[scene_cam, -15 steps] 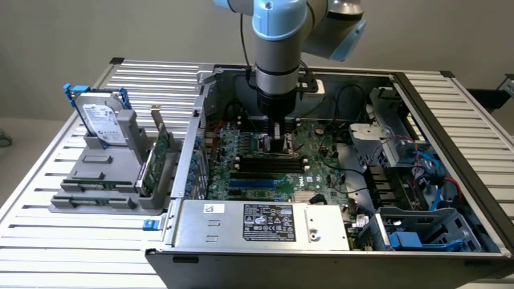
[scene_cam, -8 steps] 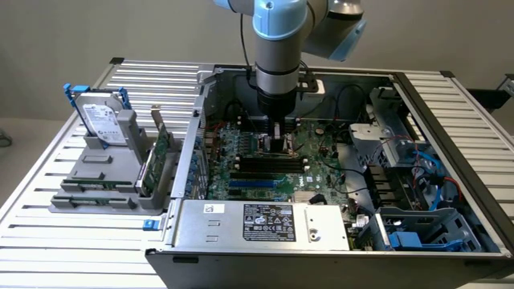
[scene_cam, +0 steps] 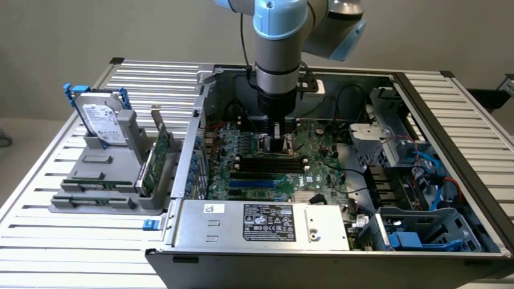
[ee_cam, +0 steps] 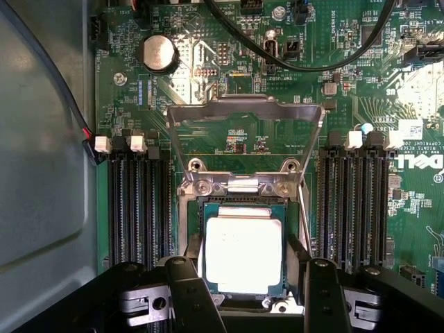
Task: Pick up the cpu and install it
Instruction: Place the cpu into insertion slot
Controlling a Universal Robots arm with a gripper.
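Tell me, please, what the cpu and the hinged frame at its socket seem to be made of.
The cpu: metal lid, probably, dull silver-grey with a soft even sheen. The hinged frame: likely bare stamped steel, grey, lightly shiny, edges bent.

Open computer case [scene_cam: 321, 271] on slatted table [scene_cam: 48, 241]. Motherboard [scene_cam: 321, 174] flat on case floor. Power supply [scene_cam: 261, 224] along case's near edge. Drive cage [scene_cam: 386, 144] at exterior view's right. Arm enters from above, gripper [scene_cam: 275, 143] over board's middle. cpu [ee_cam: 243, 250] in socket, directly beneath gripper, between 2 banks of memory slots [ee_cam: 135, 208]. Socket frame [ee_cam: 243, 111] hinged open at 1 edge of socket; coin battery [ee_cam: 159, 53] beyond it. Outside case, exterior view's left: rack [scene_cam: 96, 180] holding hard drive [scene_cam: 105, 120] upright, circuit cards [scene_cam: 161, 150] upright between drive and case.
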